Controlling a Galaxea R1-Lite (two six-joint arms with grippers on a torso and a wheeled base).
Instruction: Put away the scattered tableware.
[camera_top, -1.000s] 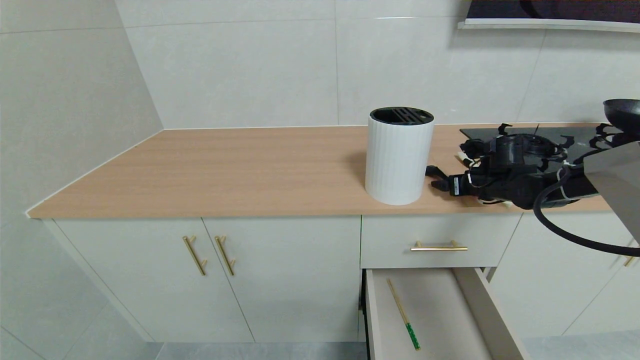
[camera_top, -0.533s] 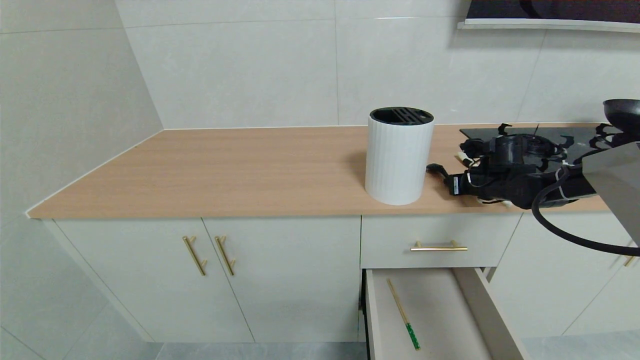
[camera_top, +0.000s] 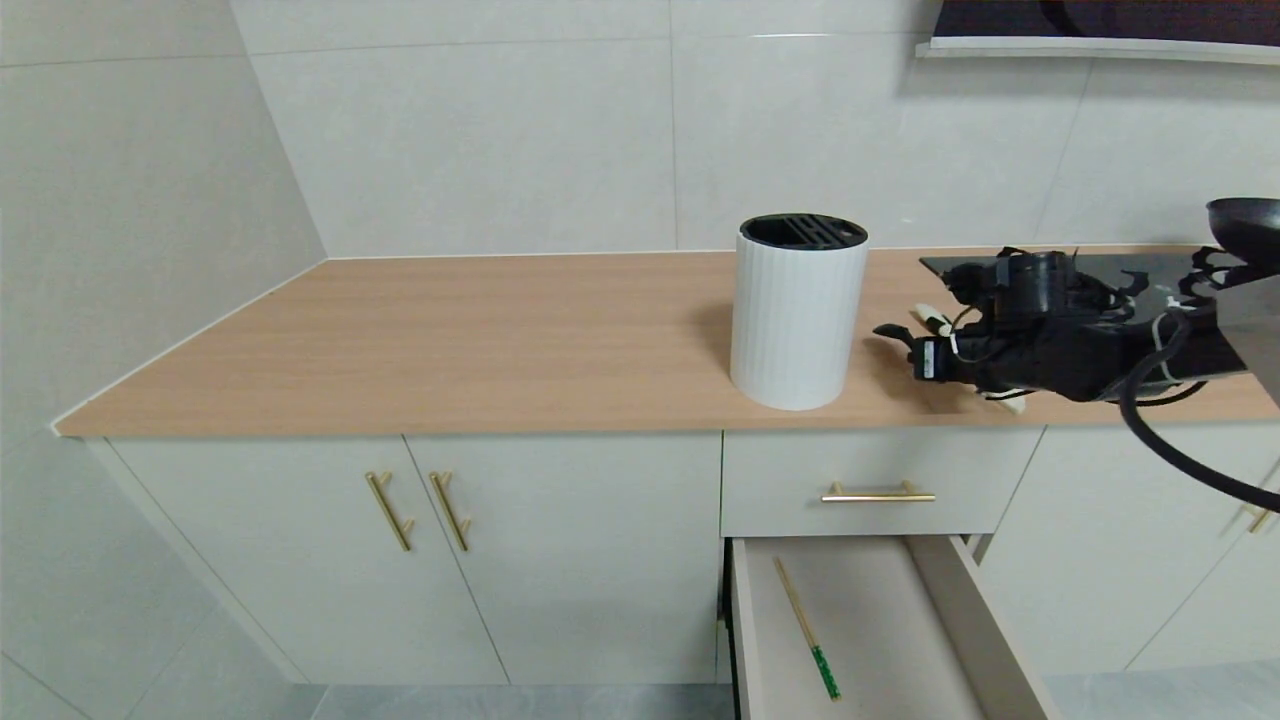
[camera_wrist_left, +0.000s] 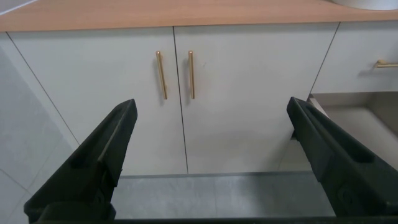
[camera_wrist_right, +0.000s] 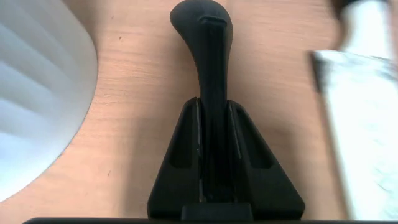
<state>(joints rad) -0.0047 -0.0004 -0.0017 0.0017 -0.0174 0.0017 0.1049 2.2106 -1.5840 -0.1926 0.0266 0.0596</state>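
Observation:
A white ribbed holder (camera_top: 797, 318) with a black slotted top stands on the wooden counter (camera_top: 500, 340). Just to its right, my right gripper (camera_top: 893, 333) hovers a little above the counter, its fingers (camera_wrist_right: 210, 74) pressed shut on a black handle. A knife (camera_wrist_right: 367, 124) with a white handle and a pale speckled blade lies on the counter beside it, its handle end (camera_top: 932, 321) poking out behind the arm. Low in front of the cabinet doors (camera_wrist_left: 177, 93), my left gripper (camera_wrist_left: 211, 162) is open and empty. One green-tipped chopstick (camera_top: 806, 627) lies in the open drawer (camera_top: 940, 600).
A black gas hob (camera_top: 1100, 275) sits at the counter's right end behind my right arm, with a dark pan (camera_top: 1245, 225) on it. A shut drawer with a gold handle (camera_top: 878, 494) is above the open one. The counter's left half is bare wood.
My right gripper's fingers went from apart to shut. The arm then lifted off the counter and drew back slightly to the right. The holder and chopstick stayed put.

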